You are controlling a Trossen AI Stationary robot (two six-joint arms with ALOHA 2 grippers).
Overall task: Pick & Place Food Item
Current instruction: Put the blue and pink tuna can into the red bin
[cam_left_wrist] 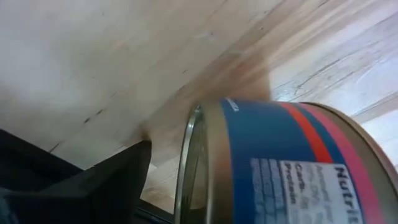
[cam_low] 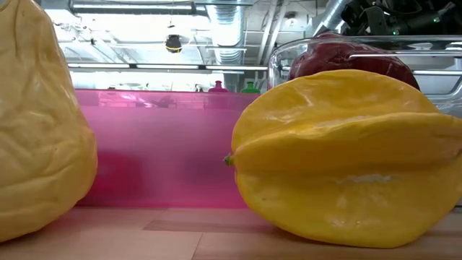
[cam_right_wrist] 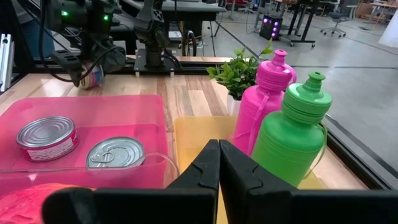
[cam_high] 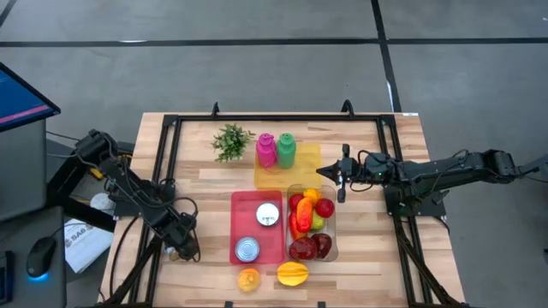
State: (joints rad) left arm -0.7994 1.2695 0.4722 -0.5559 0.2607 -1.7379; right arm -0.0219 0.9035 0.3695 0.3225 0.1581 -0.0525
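left gripper [cam_high: 182, 248] closing on can [cam_left_wrist: 292, 168] near table edge | right gripper [cam_right_wrist: 219, 163] closed over yellow tray [cam_high: 300, 167]

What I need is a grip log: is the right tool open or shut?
Shut: the right tool has its fingers pressed together, nothing between them.

The wooden table [cam_high: 368, 274] carries a pink tray [cam_high: 242, 205] at its middle, and a clear container [cam_high: 332, 224] of fruit stands just beside it. Behind them lies a yellow tray [cam_high: 308, 157], with a small green plant [cam_high: 231, 141] next to it. At the near edge, an orange fruit [cam_high: 248, 279] and a yellow starfruit [cam_high: 293, 274] rest directly on the wood. A black metal frame [cam_high: 257, 117] runs along the tabletop's border.
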